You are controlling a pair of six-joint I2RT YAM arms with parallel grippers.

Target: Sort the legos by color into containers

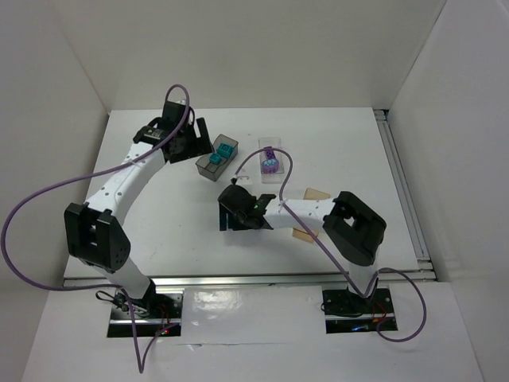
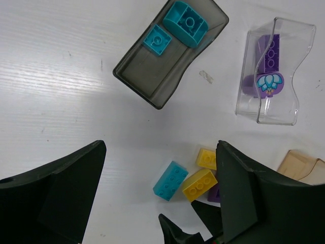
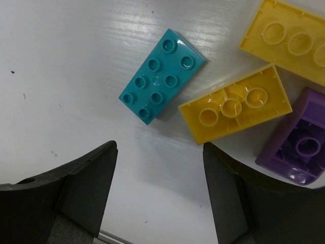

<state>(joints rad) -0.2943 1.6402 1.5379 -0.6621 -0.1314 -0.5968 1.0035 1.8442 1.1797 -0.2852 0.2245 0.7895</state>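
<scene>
The top camera looks down on my whole table (image 1: pixel 342 143) from behind. Both wrist cameras face down, the right nearer, sharing the loose teal brick (image 3: pixel 162 76).

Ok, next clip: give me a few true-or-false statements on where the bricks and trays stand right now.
1. The dark grey tray holds two teal bricks. True.
2. The clear tray holds yellow bricks. False: it holds purple pieces.
3. A loose teal brick lies on the table beside two yellow bricks. True.
4. The right gripper grips a yellow brick. False: its jaws stand open, empty.
</scene>
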